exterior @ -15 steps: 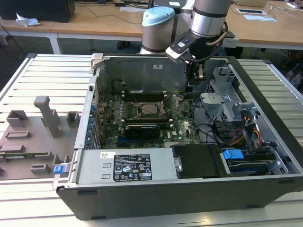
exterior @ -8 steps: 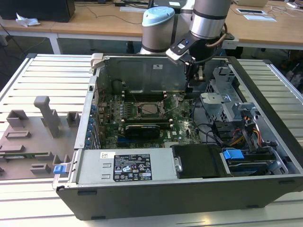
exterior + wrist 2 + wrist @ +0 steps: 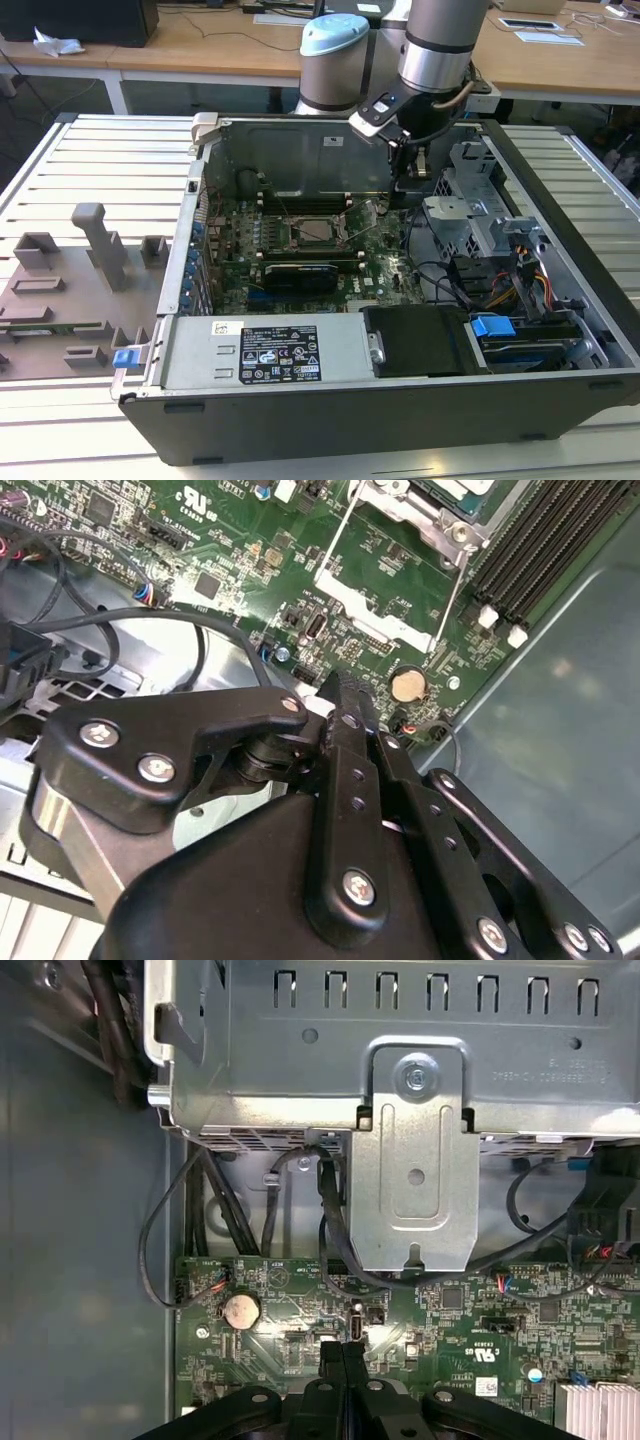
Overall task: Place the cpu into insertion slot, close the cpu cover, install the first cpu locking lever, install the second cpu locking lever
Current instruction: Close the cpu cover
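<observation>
Over the motherboard (image 3: 390, 268) edge toward the exterior view's right, your gripper (image 3: 413, 170) hangs clenched on nothing; the cpu (image 3: 318, 231) lies flat mid-board, well apart from it.

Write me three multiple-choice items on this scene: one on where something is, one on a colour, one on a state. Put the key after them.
1. In the exterior view, where is the gripper?
A. Over the grey tray on the table.
B. Inside the open case, on the exterior view's right of the cpu.
C. Over the desks behind.

2. What colour is the motherboard?
A. Red.
B. White.
C. Green.

3. How do the gripper's fingers stand?
A. Shut, nothing between them.
B. Wide open.
C. Shut on the cpu.

Key: 1 B, it hangs within the case walls. 2 C, green shows in both wrist views. 3 A, the fingers meet in the first wrist view, and the cpu lies apart on the motherboard.
</observation>
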Controlling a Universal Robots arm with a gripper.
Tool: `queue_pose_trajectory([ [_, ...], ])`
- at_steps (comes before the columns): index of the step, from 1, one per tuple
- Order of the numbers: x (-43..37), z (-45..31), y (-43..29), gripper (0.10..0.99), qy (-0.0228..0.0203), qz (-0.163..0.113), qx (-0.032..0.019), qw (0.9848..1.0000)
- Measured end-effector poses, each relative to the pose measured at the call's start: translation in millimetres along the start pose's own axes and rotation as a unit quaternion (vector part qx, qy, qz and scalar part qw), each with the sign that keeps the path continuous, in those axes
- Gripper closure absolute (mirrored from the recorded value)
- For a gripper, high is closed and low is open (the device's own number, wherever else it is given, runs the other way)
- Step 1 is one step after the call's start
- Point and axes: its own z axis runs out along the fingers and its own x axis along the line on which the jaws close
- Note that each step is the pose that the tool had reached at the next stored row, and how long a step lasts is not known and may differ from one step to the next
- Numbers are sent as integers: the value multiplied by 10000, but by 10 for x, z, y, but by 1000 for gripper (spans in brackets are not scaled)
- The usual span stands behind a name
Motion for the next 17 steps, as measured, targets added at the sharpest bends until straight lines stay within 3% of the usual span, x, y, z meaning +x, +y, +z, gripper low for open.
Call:
queue_pose_trajectory([
  [17,2,156,1,980,0,0,0,10000],
])
